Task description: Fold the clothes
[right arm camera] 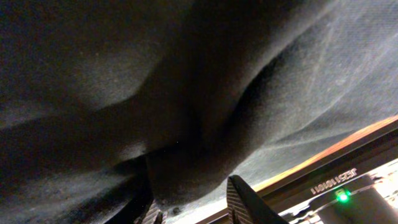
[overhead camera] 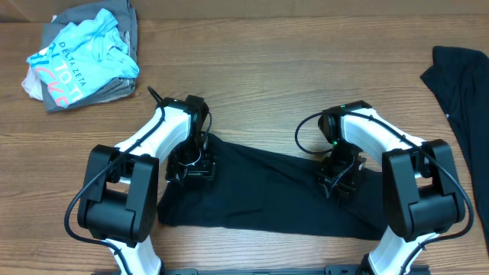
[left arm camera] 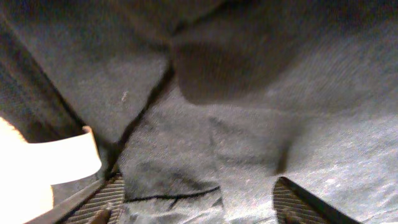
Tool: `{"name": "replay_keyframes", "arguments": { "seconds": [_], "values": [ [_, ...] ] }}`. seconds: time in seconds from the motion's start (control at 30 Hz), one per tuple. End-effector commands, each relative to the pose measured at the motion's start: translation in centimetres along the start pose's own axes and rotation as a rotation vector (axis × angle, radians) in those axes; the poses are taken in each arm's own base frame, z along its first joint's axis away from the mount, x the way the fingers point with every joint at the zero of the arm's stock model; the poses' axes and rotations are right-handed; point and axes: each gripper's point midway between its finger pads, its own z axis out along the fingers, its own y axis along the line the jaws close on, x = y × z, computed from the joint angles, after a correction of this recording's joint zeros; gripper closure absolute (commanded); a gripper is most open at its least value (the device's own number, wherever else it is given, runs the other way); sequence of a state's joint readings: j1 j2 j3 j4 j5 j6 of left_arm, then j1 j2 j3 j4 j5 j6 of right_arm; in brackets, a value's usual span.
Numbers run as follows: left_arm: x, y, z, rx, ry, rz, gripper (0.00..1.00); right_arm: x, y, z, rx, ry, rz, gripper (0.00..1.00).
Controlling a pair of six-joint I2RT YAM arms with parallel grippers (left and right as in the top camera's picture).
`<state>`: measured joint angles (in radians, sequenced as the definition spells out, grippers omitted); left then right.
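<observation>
My left gripper (left arm camera: 199, 202): jaws wide apart, released, low over the black T-shirt (overhead camera: 267, 191), which lies as a wide band across the bench (overhead camera: 267, 76), lower centre of the overhead. My right gripper (right arm camera: 193, 208): jaws narrowly parted with a fold of shirt between them; pinched or loose, cannot tell. Only the left wrist view shows the white tag (left arm camera: 62, 158), at left edge. Only the overhead shows the blue clothes pile (overhead camera: 84, 53) upper left and the dark garment (overhead camera: 462, 84) at right edge.

The crumpled light blue T-shirt (overhead camera: 85, 47) at the upper left of the overhead frame carries small dark lettering reading "DELTA ZETA" above larger letters "TO T", while a dark housing (right arm camera: 348, 186) at the lower right of the right wrist frame bears upside-down white characters too small to read.
</observation>
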<state>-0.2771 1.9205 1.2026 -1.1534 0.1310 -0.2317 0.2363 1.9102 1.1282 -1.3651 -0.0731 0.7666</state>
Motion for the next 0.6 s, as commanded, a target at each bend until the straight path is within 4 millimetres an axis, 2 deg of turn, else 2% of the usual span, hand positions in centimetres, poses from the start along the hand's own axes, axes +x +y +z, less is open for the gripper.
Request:
{"name": "replay_keyframes", "arguments": {
  "seconds": [0.0,0.2,0.23,0.27,0.3,0.4,0.57],
  "values": [
    [0.1,-1.1,-0.2,0.07,-0.004,0.037,0.15,-0.4,-0.1,-1.0,-0.014,-0.048,-0.018,0.63],
    [-0.4,-1.4,-0.3,0.082,-0.021,0.042,0.09,-0.6,0.4,-2.2,-0.039,-0.064,-0.065,0.6],
    [-0.4,-1.4,-0.3,0.083,-0.024,0.041,0.09,-0.5,0.7,-2.5,-0.054,-0.062,-0.081,0.28],
    [-0.5,-1.4,-0.3,0.084,-0.027,0.038,0.09,-0.4,0.9,-2.6,-0.067,-0.058,-0.102,0.05],
    [-0.7,-1.5,-0.3,0.086,-0.033,0.037,0.09,-0.2,1.3,-3.0,-0.088,-0.051,-0.148,0.0],
    [-1.3,-1.8,-0.3,0.1,-0.06,0.032,0.12,0.2,2.2,-3.6,-0.134,-0.035,-0.209,0.0],
    [-2.4,-2.2,-0.5,0.121,-0.102,0.031,0.17,-0.1,2.8,-4.6,-0.166,-0.054,-0.217,0.0]
  ]
}}
